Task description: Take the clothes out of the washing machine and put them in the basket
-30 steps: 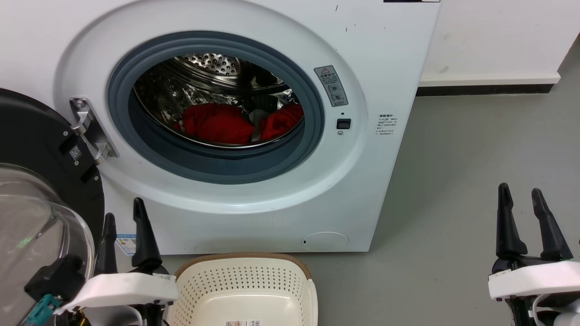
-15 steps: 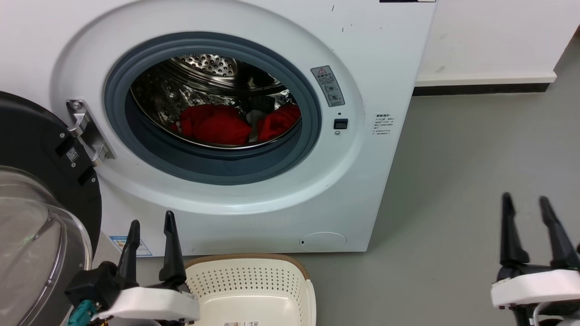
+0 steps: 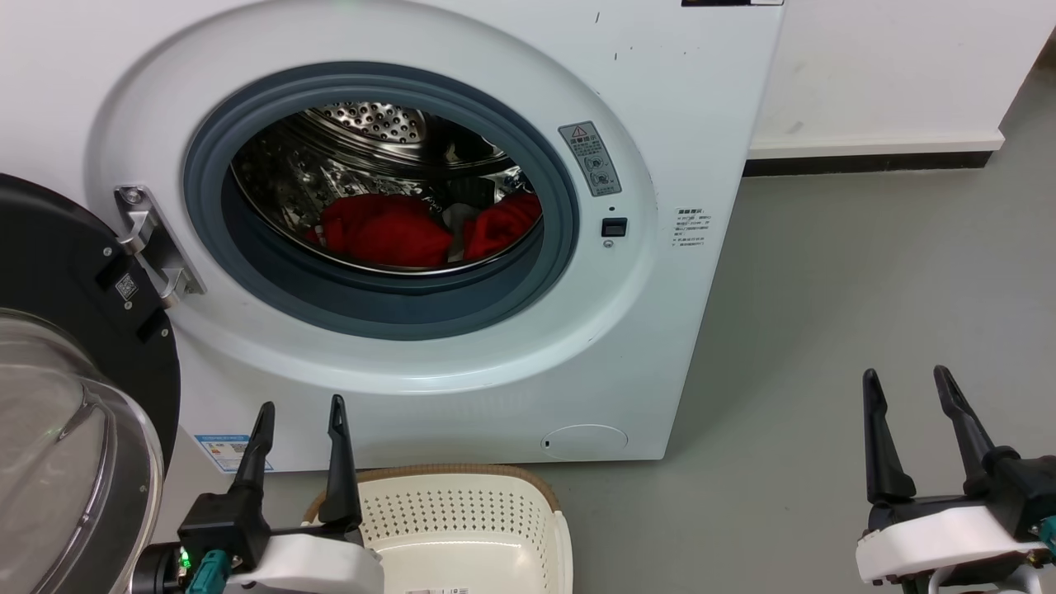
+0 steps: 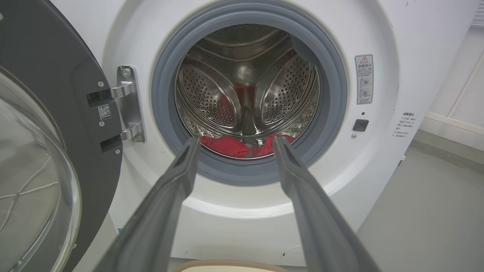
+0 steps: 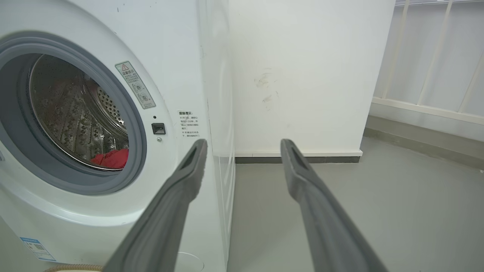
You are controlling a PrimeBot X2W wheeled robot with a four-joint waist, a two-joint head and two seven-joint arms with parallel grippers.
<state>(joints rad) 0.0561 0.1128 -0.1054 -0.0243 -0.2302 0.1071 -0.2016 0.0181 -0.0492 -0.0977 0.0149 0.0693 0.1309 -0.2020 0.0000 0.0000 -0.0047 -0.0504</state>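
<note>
The white washing machine (image 3: 511,388) stands with its black-framed glass door (image 3: 66,429) swung open to the left. Red clothes (image 3: 388,231) and a whitish-grey piece (image 3: 455,219) lie at the bottom of the steel drum (image 4: 245,94); the red clothes (image 4: 227,145) also show in the left wrist view and the clothes (image 5: 111,158) in the right wrist view. The cream basket (image 3: 462,528) sits on the floor before the machine, nothing visible in it. My left gripper (image 3: 301,408) is open beside the basket's left rim, well short of the porthole. My right gripper (image 3: 905,378) is open over bare floor at the right.
Grey floor (image 3: 825,289) stretches to the machine's right, bounded by a white wall with dark skirting (image 3: 866,161). The open door (image 4: 45,151) takes up the space at the left. A white railing (image 5: 435,68) stands far right in the right wrist view.
The head view has shifted slightly. My left gripper has moved right, from beside the door to the basket's left rim. My right gripper has sunk lower and turned.
</note>
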